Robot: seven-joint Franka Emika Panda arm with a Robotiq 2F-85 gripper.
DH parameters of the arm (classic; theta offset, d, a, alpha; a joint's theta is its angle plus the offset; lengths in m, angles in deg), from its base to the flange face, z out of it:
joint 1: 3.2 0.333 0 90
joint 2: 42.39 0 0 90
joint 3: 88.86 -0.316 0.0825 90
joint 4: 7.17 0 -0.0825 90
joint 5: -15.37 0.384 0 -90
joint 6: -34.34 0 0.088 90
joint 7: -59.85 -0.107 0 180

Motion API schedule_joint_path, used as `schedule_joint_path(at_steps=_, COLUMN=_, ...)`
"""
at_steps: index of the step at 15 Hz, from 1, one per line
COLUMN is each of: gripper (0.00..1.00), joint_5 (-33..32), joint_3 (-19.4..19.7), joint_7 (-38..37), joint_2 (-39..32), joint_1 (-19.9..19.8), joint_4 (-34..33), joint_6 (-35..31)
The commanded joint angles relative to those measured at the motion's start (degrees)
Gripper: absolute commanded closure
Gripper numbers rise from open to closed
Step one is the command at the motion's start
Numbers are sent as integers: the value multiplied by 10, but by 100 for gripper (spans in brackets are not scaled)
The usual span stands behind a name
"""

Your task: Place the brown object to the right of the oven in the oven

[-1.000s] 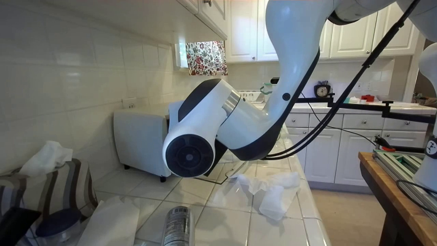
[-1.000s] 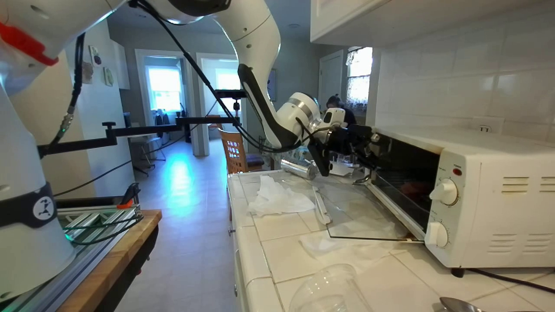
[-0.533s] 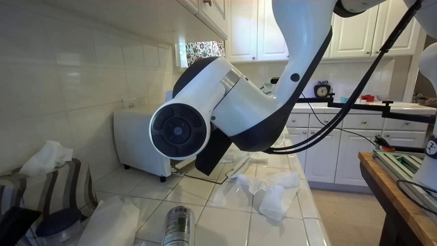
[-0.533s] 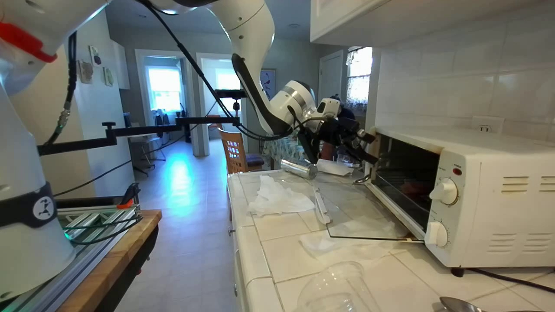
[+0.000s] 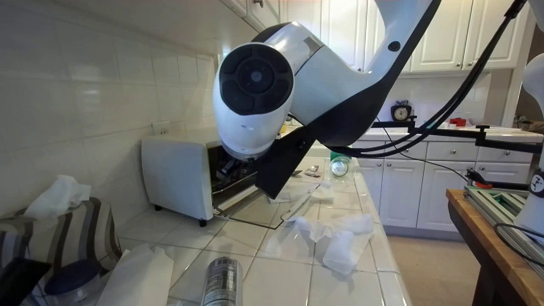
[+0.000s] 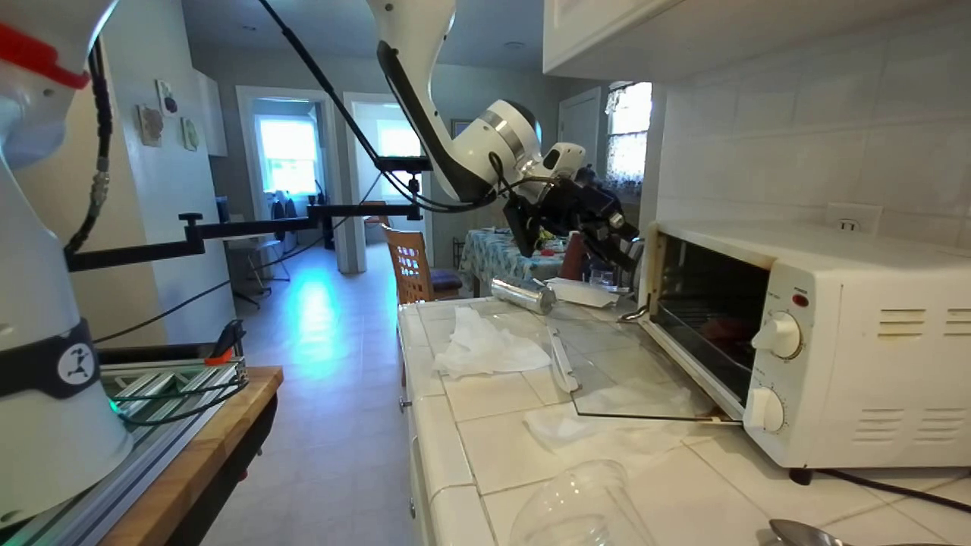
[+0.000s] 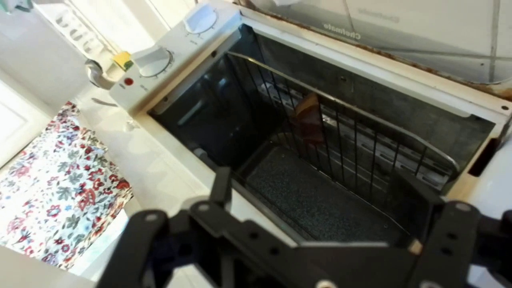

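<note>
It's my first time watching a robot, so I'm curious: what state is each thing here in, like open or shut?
Hand: open, holding nothing
Oven door: open, folded down
Brown object: inside the oven; on or under the wire rack, unclear
Oven knobs: settings too small to read
Red light: lit or not, unclear
Can: lying on its side
White paper: crumpled

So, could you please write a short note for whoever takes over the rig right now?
Black two-fingered hand: open, holding nothing, in front of the white boxy toaster oven.
Things: small reddish-brown lump inside the oven, at the thin metal wire rack; on or under it, I can't tell. Clear glass door lowered.
Done: the lump is in the oven, out of the hand's grip.
Left: probably only moving the hand clear; the task names no door closing.
</note>
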Motion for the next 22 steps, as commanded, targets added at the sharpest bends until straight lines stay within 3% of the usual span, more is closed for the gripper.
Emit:
schedule_joint_path(at_steps=1, gripper=0, joint_5=33, joint_3=-7, joint_7=0, joint_2=65, joint_1=-32, joint_4=77, joint_6=-92)
schedule_joint_path(at_steps=4, gripper=0, joint_5=52, joint_3=-1, joint_7=-2, joint_2=99, joint_1=-53, joint_4=117, joint_6=-187)
schedule_joint_path(at_steps=5, gripper=0, joint_5=50, joint_3=2, joint_7=35, joint_2=103, joint_1=-54, joint_4=124, joint_6=-204)
schedule_joint_path(at_steps=6, gripper=0, joint_5=41, joint_3=13, joint_7=7, joint_2=80, joint_1=-34, joint_4=92, joint_6=-166)
schedule_joint_path(at_steps=11, gripper=0, joint_5=41, joint_3=14, joint_7=20, joint_2=93, joint_1=-41, joint_4=112, joint_6=-196)
schedule_joint_path(at_steps=17, gripper=0, joint_5=163, joint_3=4, joint_7=5, joint_2=147, joint_1=-65, joint_4=150, joint_6=-377)
schedule_joint_path(at_steps=20, gripper=0, joint_5=266, joint_3=1, joint_7=32, joint_2=172, joint_1=-66, joint_4=186, joint_6=-441)
schedule_joint_path(at_steps=22, gripper=0, joint_5=341, joint_3=-32, joint_7=60, joint_2=180, joint_1=-91, joint_4=218, joint_6=-469)
